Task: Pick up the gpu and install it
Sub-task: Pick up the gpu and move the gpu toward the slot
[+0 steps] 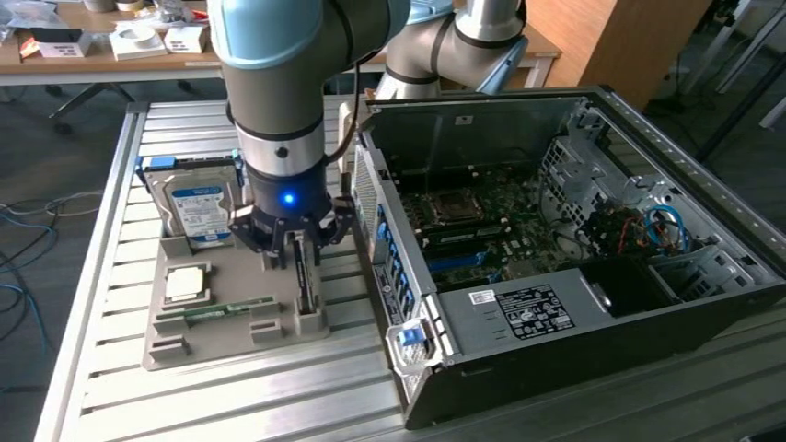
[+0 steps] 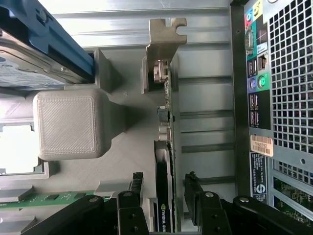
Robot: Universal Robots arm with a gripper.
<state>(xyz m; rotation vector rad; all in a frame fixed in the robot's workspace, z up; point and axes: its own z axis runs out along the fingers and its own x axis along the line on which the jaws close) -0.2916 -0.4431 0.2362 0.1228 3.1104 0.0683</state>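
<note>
The gpu (image 1: 307, 293) stands on its edge in a slot of the grey holder (image 1: 221, 339), on the side nearest the computer case. In the wrist view the gpu (image 2: 164, 147) is a thin dark edge running back to its silvery bracket (image 2: 164, 39). My gripper (image 1: 298, 250) has come down over the card from above. It is open (image 2: 164, 177): one black finger (image 2: 137, 182) stands on each side of the card, with a small gap between each finger and the board. The motherboard (image 1: 479, 230) lies exposed inside the open case.
The blue-labelled hard drive (image 1: 201, 207) stands upright in the holder behind my gripper. A processor (image 1: 184, 283) and a green RAM stick (image 1: 227, 309) lie in the same holder. The case's rear panel (image 2: 274, 98) runs close beside the card. Everything rests on a slatted metal table (image 1: 246, 405).
</note>
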